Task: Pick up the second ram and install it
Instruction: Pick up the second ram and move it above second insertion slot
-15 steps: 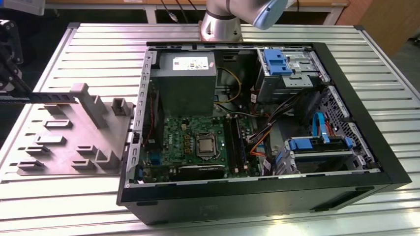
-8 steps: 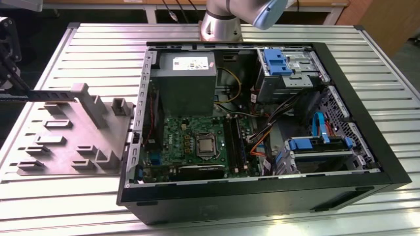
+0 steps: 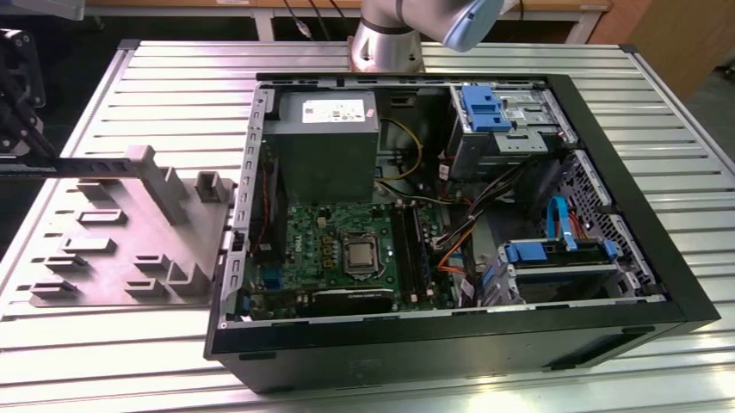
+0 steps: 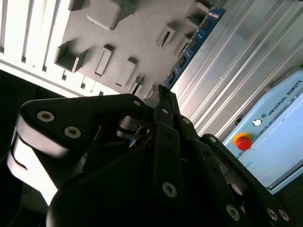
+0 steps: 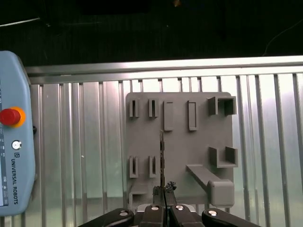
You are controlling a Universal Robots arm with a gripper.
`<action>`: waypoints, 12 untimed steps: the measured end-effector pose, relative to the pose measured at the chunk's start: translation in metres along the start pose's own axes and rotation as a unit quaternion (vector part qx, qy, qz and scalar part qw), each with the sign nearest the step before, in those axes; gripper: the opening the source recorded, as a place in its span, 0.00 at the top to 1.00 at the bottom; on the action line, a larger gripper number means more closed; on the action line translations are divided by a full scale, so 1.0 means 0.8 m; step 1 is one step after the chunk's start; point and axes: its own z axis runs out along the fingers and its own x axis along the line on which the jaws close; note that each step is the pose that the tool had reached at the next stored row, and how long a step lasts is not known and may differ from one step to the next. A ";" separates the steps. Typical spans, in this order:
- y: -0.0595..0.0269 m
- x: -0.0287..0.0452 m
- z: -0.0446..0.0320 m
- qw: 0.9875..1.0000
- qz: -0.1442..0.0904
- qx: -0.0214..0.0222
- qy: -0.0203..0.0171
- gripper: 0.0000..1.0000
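Observation:
My gripper (image 5: 164, 193) is shut on the second ram (image 5: 162, 156), a thin dark stick seen edge-on in the first wrist view. It hangs over the middle of the grey slotted fixture tray (image 5: 180, 142). In the second wrist view the ram (image 4: 195, 40) shows its blue face with chips, reaching out from the gripper (image 4: 160, 101). In the exterior view the gripper (image 3: 14, 153) is at the left edge, and the ram (image 3: 75, 164) points level toward the tray (image 3: 120, 249). The open computer case (image 3: 460, 344) lies to the exterior view's right, with the green board (image 3: 339, 249) and its long black slot sockets (image 3: 408, 249).
A grey power supply (image 3: 327, 138) sits above the board, with blue drive bays (image 3: 552, 254) and cables beside it. The arm's base (image 3: 385, 43) stands behind the case. A pale blue pendant with a red button (image 5: 12, 142) lies on the slatted metal table (image 5: 270, 142).

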 end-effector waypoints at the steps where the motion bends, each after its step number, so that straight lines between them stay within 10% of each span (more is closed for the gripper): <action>1: -0.005 -0.0003 -0.0002 1.000 0.000 0.000 0.000 0.89; 12: -0.064 -0.0040 -0.0027 1.000 0.000 0.000 0.000 0.89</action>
